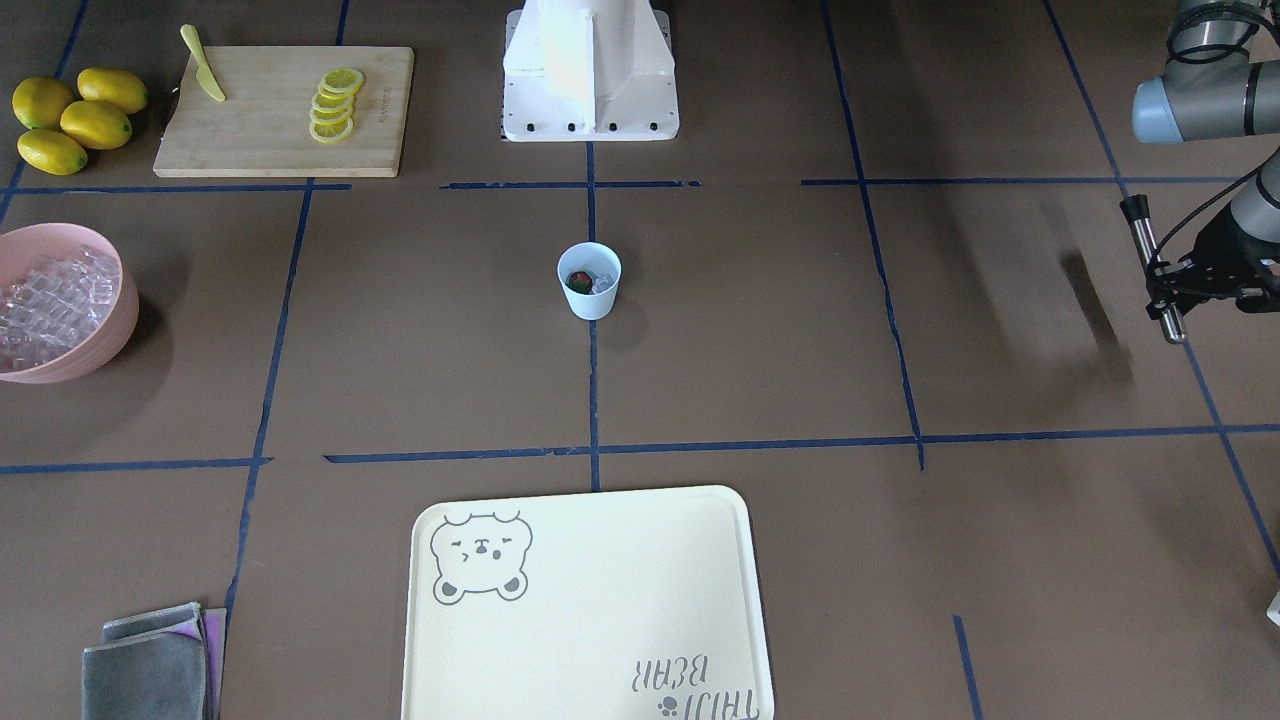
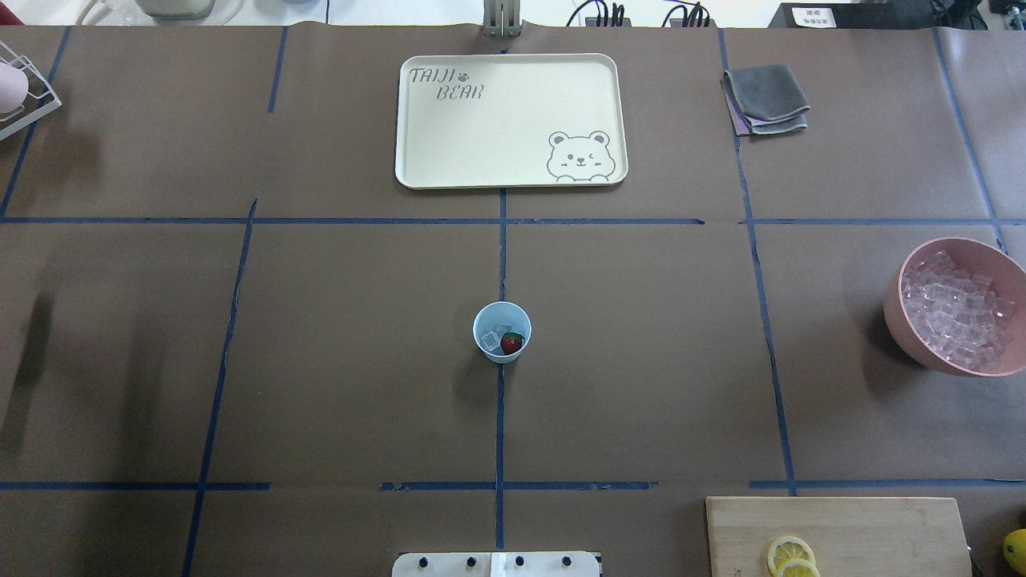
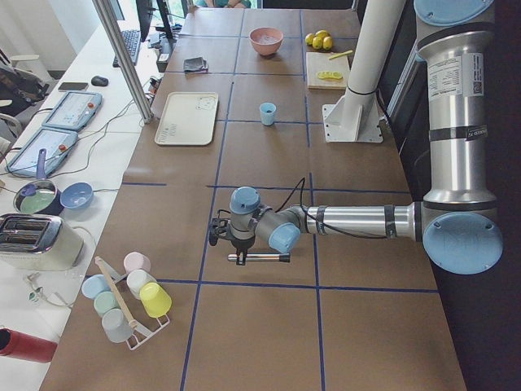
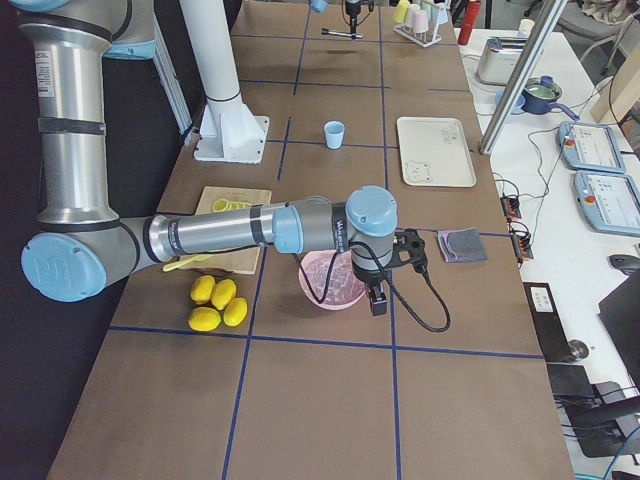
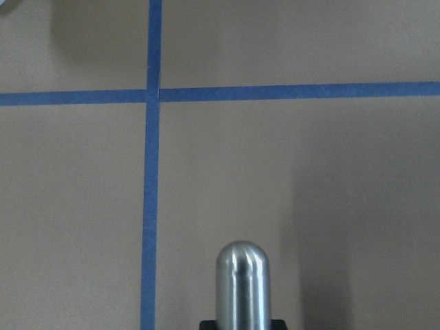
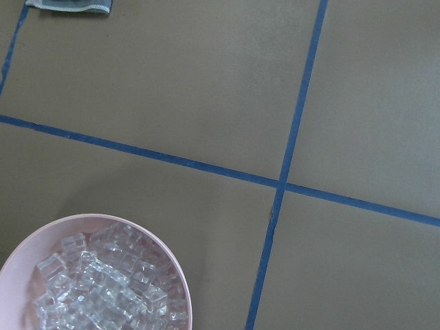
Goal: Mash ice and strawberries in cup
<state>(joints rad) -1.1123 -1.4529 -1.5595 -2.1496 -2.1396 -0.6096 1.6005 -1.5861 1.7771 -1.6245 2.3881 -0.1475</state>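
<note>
The light-blue cup [image 1: 589,292] stands upright at the table's middle, on a blue tape line; it also shows in the overhead view [image 2: 483,320]. Inside it lie a red strawberry [image 2: 511,343] with a green top and a few clear ice cubes [image 2: 494,336]. My left gripper [image 1: 1165,285] is far off at the table's left end. It is shut on a steel muddler [image 1: 1168,318] with a black handle; the muddler's rounded tip [image 5: 242,278] hangs over bare table. My right gripper [image 4: 375,295] hovers by the pink bowl; it is wide open.
A pink bowl [image 2: 902,320] full of ice sits at the right end, below my right wrist [image 6: 155,237]. A cutting board [image 1: 260,130] carries lemon slices and a yellow knife, with several lemons [image 1: 75,120] beside it. A cream tray [image 2: 497,136] and folded cloths [image 2: 765,96] lie on the far side.
</note>
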